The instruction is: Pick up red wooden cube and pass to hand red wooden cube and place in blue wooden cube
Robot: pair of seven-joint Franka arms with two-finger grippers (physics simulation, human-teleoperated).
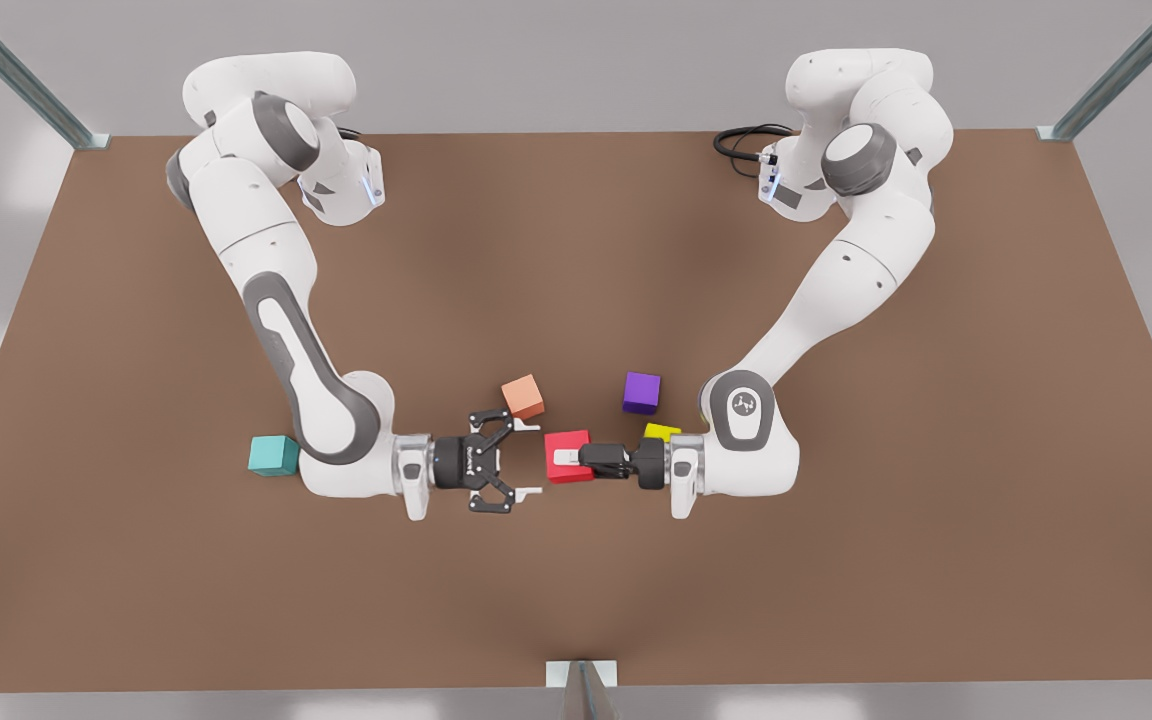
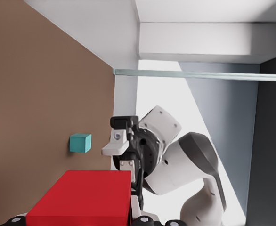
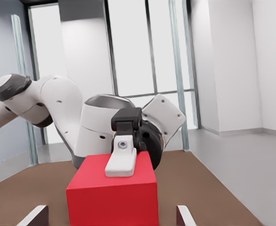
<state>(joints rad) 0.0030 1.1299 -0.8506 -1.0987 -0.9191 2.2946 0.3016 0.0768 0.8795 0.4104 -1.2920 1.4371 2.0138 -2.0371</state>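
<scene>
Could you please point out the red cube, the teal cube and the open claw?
red cube (image 1: 561,474): front view, on its red face below the white finger pad.
teal cube (image 1: 273,455): front view, middle of the cube.
right claw (image 1: 532,459): front view, midway between its open fingertips.

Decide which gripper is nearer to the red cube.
Left. The left gripper is clamped on the red cube; the right gripper is open, facing the cube from close by, not touching it.

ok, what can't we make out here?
- Yellow cube: mostly behind wrist of left gripper, front view.
- Red cube: cut by frame edge, left wrist view.
- Left gripper's second finger: under red cube, front view.
- Right gripper, open beside cube: fingertips cut off, right wrist view.
</scene>
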